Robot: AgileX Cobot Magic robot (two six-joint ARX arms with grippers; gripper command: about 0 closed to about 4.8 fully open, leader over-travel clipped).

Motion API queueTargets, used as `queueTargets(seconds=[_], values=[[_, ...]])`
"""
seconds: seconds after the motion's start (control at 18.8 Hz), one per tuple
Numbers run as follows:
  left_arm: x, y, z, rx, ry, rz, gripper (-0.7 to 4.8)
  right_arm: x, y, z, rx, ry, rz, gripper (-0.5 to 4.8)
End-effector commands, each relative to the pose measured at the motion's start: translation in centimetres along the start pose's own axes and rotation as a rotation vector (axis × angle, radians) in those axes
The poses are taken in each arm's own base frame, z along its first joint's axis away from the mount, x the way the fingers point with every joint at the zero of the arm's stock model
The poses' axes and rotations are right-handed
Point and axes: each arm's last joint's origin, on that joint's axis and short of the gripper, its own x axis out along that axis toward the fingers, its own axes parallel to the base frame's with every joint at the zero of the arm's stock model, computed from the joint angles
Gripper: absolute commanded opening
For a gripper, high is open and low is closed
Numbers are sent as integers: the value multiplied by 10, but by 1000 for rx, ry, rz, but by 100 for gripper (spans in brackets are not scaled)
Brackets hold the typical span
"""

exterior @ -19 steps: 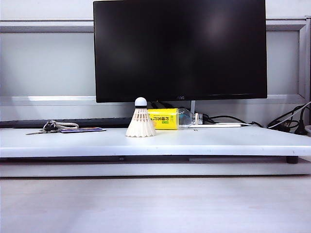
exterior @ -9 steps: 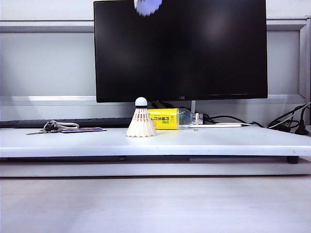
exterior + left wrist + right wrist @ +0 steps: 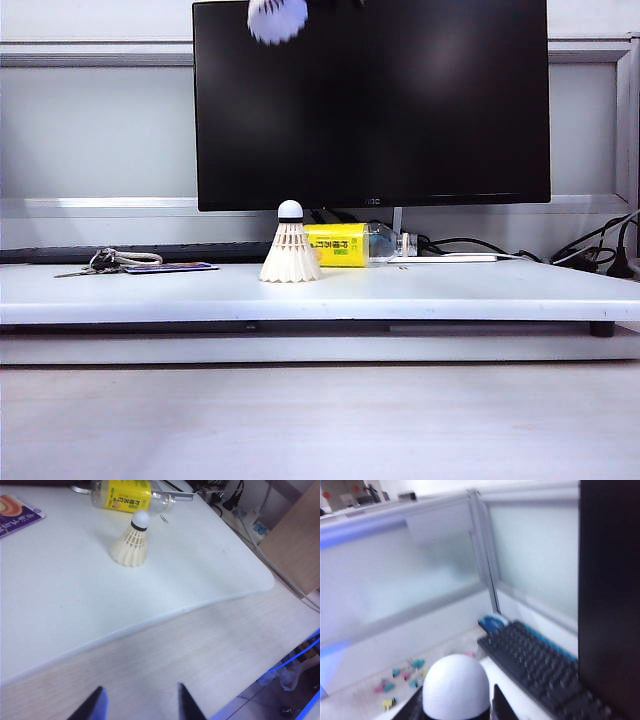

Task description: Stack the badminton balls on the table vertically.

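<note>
While one shuttlecock is standing and the other is high in the air, the scene is reading as follows.

Standing shuttlecock: it is resting upright on the white surface, skirt down and cork tip up, with a dark band under the tip. It is standing just in front of the bottle.

Raised shuttlecock: it is hanging at the very top of the exterior view, in front of the black monitor, and it is looking blurred. It is well above the standing one and a little to its left. In the right wrist view its round white cork is filling the space between the two dark fingers.

Right end effector: it is gripping the raised shuttlecock and holding it near the cork end. Its fingers are showing only in the wrist view; I cannot make them out in the exterior view.

Left end effector: it is standing open, with nothing between its two dark fingertips. It is hovering over the pale wooden desk, in front of the edge of the white surface and well apart from the standing shuttlecock.

Bottle: it is lying on its side with a yellow label, behind the standing shuttlecock.

Keyboard: it is showing dark and blurred in the right wrist view.

Keys: they are lying at the left end of the surface.
</note>
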Motion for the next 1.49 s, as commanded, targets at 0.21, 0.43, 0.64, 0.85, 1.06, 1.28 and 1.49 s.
queueTargets(seconds=[0.21,0.43,0.64,0.85,1.06,1.28,1.49], values=[[-1,-1,1,4,3,-7,193,1,-7,-39,16,-89,-7,157],[-1,-1,-1,-3,14,-6,193,-2,-12,-76,14,-186,-61,158],[-1,-1,-1,-2,13,-3,193,-7,-15,-107,16,-170,-117,158],[-1,-1,-1,-1,13,-3,193,-10,-15,-142,21,-127,-174,158],[-1,-1,-1,2,13,-3,193,2,-6,-163,-4,-107,-203,158],[-1,-1,-1,2,13,-3,193,15,-1,-181,-34,-90,-353,158],[-1,-1,-1,2,13,-3,193,15,0,-179,-71,-108,-431,158]])
